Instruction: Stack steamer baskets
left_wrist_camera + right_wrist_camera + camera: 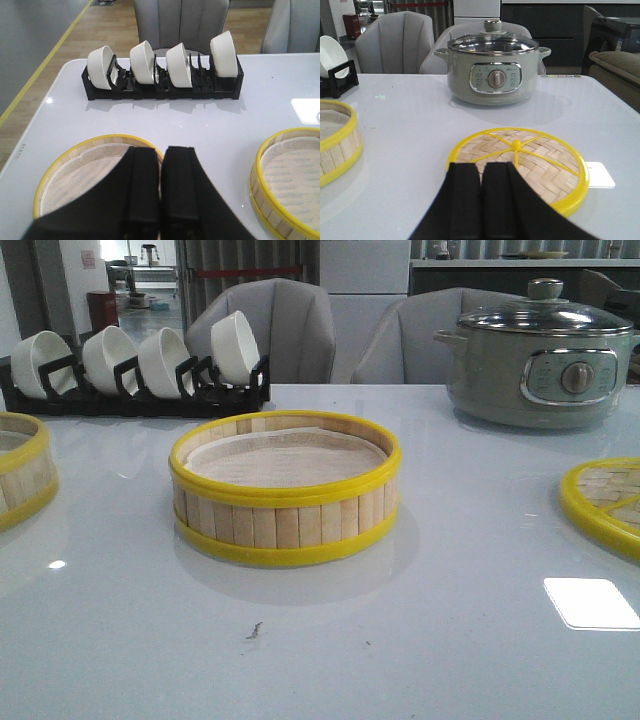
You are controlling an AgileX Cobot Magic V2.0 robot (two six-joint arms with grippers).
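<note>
One steamer basket (285, 490), with pale bamboo slats, yellow rims and a whitish liner, stands in the middle of the white table. A second steamer basket (20, 472) is cut off by the front view's left edge. My left gripper (162, 150) is slightly open and empty, above the near rim of that second basket (75, 170); the middle basket (290, 185) lies to its right. My right gripper (481, 167) is slightly open and empty, just short of the flat woven lid (535, 160). The middle basket (335, 142) shows to its left. Neither gripper shows in the front view.
A black rack of white bowls (140, 365) stands at the back left. A grey-green electric pot with a glass lid (540, 360) stands at the back right. The woven lid (605, 505) lies at the right edge. A ceiling light's reflection shows at the front right. Chairs stand behind the table.
</note>
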